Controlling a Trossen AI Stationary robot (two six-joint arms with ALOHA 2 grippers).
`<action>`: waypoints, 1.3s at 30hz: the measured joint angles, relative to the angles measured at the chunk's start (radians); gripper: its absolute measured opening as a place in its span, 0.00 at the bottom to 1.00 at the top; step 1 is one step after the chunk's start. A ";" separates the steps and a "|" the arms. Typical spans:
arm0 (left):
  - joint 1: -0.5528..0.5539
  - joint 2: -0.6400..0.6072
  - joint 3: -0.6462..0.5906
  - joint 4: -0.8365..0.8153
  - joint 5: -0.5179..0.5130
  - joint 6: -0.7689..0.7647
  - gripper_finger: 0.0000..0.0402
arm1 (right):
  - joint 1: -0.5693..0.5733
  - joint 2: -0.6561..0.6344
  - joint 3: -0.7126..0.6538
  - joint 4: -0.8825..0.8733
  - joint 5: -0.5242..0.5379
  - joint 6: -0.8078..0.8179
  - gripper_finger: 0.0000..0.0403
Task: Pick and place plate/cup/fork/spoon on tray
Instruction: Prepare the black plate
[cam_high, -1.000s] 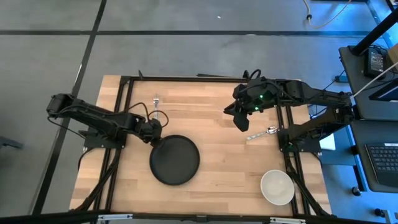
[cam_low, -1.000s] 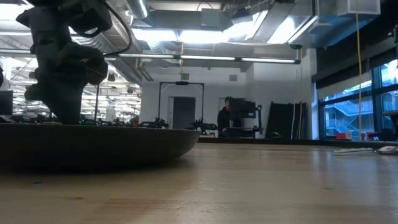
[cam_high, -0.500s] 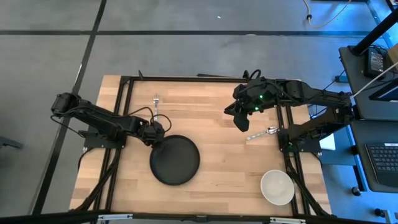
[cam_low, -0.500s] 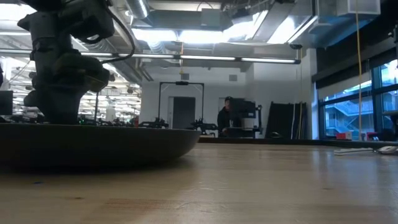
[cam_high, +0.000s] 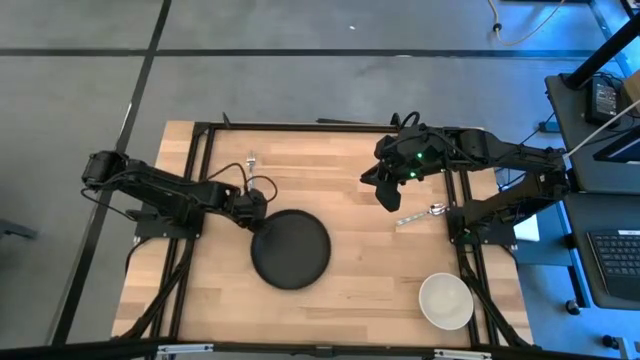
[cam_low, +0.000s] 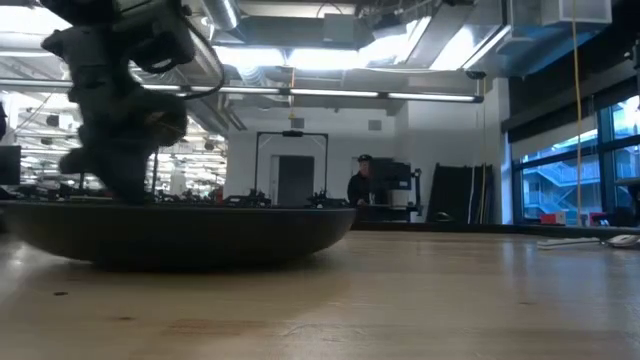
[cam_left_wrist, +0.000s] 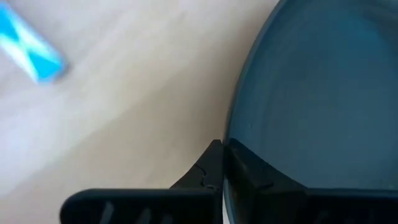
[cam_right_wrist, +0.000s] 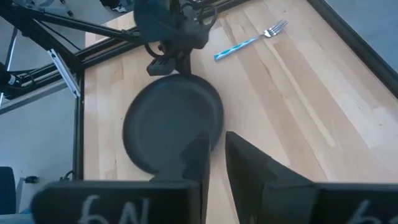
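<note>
Gripping the plate (cam_high: 292, 250), left claw (cam_high: 258, 212) shifted it rightward.

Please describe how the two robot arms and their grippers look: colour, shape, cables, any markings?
Both arms are dark, slim and jointed. The left gripper carries looping black cables at its wrist. The right gripper has green lights glowing at its wrist and white handwritten marks on its body.
</note>
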 joint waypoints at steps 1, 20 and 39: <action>0.017 0.000 0.000 0.018 -0.003 0.009 0.01 | 0.000 0.000 0.000 0.000 0.000 0.000 0.13; 0.243 0.046 0.002 0.248 0.057 0.048 0.00 | 0.000 0.000 0.000 0.000 0.027 -0.004 0.13; 0.170 0.324 0.224 0.119 0.034 0.053 0.01 | 0.000 0.000 0.000 0.000 0.027 0.002 0.13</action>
